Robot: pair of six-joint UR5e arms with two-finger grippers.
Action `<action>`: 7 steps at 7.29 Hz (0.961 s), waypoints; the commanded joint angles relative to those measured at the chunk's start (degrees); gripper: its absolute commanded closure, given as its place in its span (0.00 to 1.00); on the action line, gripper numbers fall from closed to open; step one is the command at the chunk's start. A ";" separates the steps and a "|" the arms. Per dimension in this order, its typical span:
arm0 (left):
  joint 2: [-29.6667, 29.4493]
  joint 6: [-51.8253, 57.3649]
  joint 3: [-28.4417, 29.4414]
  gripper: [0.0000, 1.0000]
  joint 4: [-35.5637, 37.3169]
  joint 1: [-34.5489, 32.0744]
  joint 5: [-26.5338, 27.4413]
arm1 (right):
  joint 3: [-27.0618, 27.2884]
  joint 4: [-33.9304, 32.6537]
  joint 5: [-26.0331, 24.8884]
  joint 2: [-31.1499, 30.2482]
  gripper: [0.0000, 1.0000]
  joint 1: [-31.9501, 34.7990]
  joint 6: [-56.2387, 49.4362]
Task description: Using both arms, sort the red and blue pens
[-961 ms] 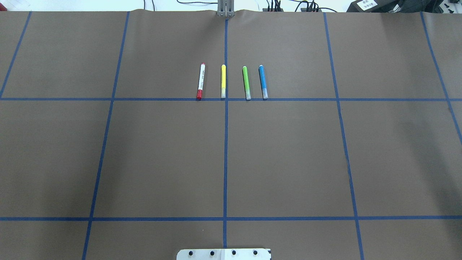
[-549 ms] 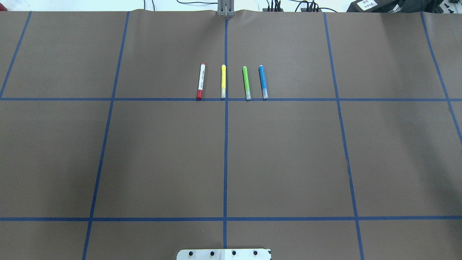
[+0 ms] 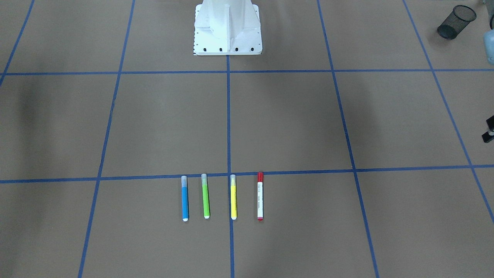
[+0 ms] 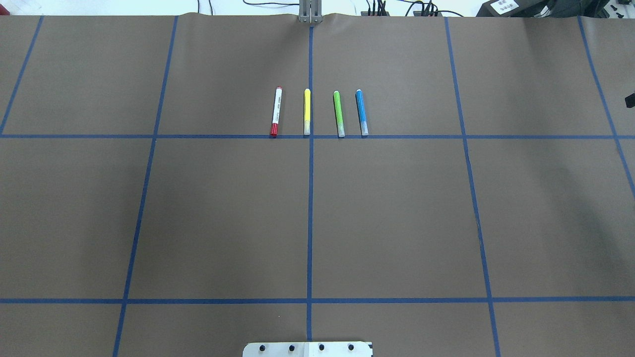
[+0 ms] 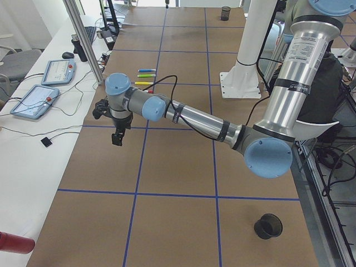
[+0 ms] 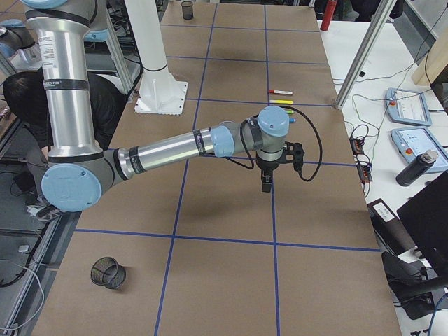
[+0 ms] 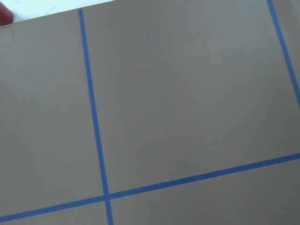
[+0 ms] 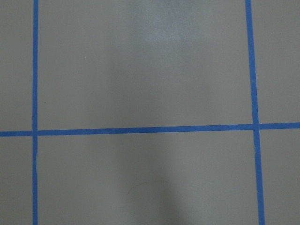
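The red pen (image 4: pixel 276 111), white-barrelled with a red cap, lies at the left end of a row of markers, and the blue pen (image 4: pixel 361 112) lies at the right end. In the front-facing view the red pen (image 3: pixel 260 196) is on the right and the blue pen (image 3: pixel 185 198) on the left. My left gripper (image 5: pixel 117 138) hangs above the table well off to the row's left; only a black sliver of it (image 3: pixel 489 133) shows at the front view's edge. My right gripper (image 6: pixel 265 186) hangs off to the row's right, just a black corner (image 4: pixel 630 100) in the overhead view. Whether either is open or shut I cannot tell.
A yellow marker (image 4: pixel 307 111) and a green marker (image 4: pixel 339 113) lie between the two pens. The white pedestal (image 3: pixel 227 27) stands at the robot's side of the table. Black mesh cups (image 3: pixel 455 21) (image 6: pixel 108 273) sit near the table's two ends.
A black corner of the right gripper has come in at the overhead view's right edge. The four markers have not moved.
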 commanded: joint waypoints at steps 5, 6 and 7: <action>-31.01 -22.62 22.74 0.00 1.34 19.46 4.53 | -0.54 11.33 -0.21 -1.47 0.00 -6.07 7.62; -35.05 -27.60 28.36 0.00 -3.30 22.43 6.63 | -1.15 11.42 -0.56 -0.25 0.00 -8.18 8.42; -38.48 -29.82 32.59 0.00 -5.17 24.55 9.95 | -2.89 11.33 -1.43 3.24 0.00 -10.03 11.21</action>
